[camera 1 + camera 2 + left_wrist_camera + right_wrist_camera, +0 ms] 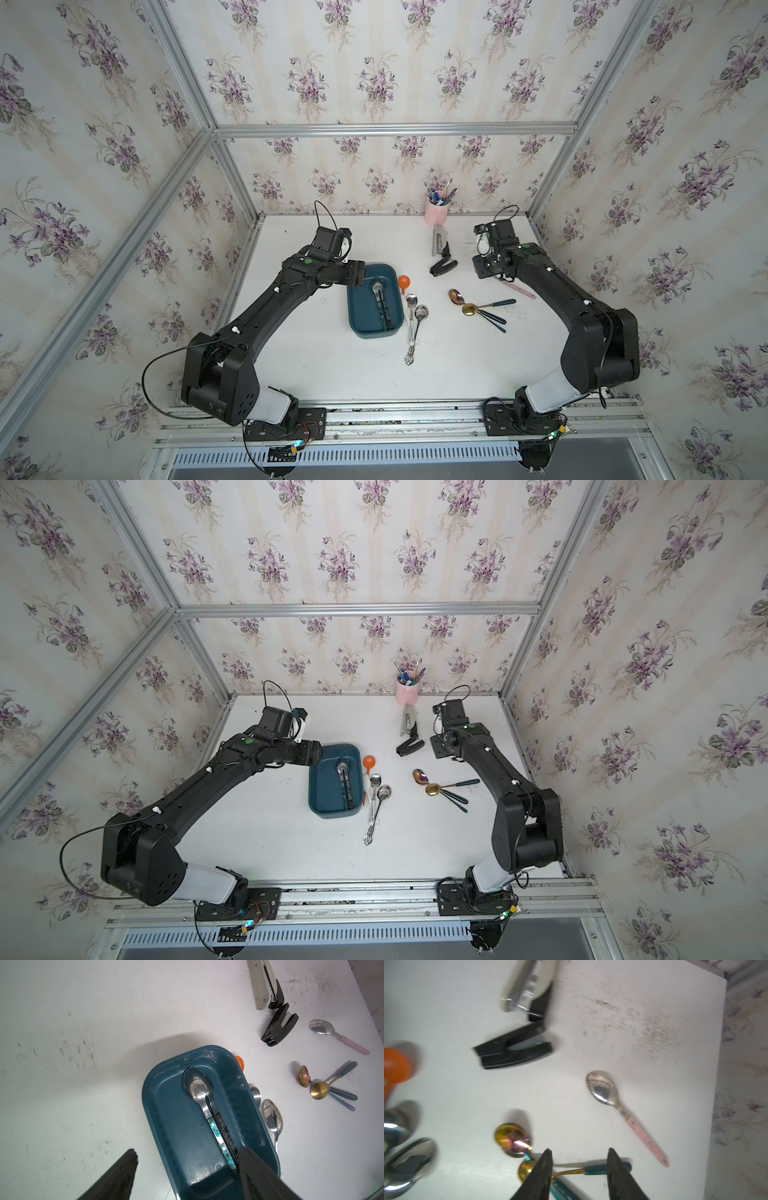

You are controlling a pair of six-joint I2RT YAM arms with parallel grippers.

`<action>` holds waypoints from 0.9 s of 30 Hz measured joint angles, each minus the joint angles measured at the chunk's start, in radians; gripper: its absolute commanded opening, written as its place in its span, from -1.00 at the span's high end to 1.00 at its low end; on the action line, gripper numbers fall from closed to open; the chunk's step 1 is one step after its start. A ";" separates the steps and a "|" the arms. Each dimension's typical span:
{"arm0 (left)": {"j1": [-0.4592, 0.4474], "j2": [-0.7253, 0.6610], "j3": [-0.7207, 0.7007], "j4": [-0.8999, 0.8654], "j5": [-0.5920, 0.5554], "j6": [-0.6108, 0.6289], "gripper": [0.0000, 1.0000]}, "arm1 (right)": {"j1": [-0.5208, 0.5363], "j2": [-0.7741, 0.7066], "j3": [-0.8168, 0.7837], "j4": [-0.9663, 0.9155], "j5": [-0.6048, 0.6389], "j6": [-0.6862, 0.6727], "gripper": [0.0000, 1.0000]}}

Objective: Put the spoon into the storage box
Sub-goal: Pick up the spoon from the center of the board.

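My left tool [189, 1151] stands wide and empty, with one finger [259, 1174] over the storage box [176, 1126] and the other over bare table [72, 1084]. A steel spoon [197, 1086] with a marbled teal handle lies lengthwise in the box, with a dark-handled piece tight against it.

My right tool [579, 1149] is also parted and holds nothing. It hangs above the gold spoon [527, 1169], whose teal handle crosses under the gap. That wrist picture is smeared, so I don't trust fine alignment from it.

I judge the next pick belongs to the right tool. The gold spoon lies tangled with the iridescent spoon [512, 1138] and another teal handle, so I'd grip its free handle end, well clear of the crossing. I'd straddle the handle squarely and lift straight up so its neighbours aren't dragged. The pink-handled spoon [604, 1088] lies alone and looks the easier take.

I'd move the left tool off the box first. Then I'd bring the spoon in along the box's length and release it low.
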 measured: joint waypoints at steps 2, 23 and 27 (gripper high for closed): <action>-0.005 0.000 -0.002 0.002 0.002 0.000 -0.62 | -0.071 0.057 0.036 0.005 -0.036 -0.030 0.11; -0.010 -0.083 -0.041 -0.002 -0.036 0.012 -0.65 | -0.243 0.302 0.079 0.021 -0.089 -0.138 -0.04; -0.010 -0.079 -0.031 -0.003 -0.036 0.013 -0.65 | -0.256 0.298 0.024 0.043 -0.110 -0.138 -0.05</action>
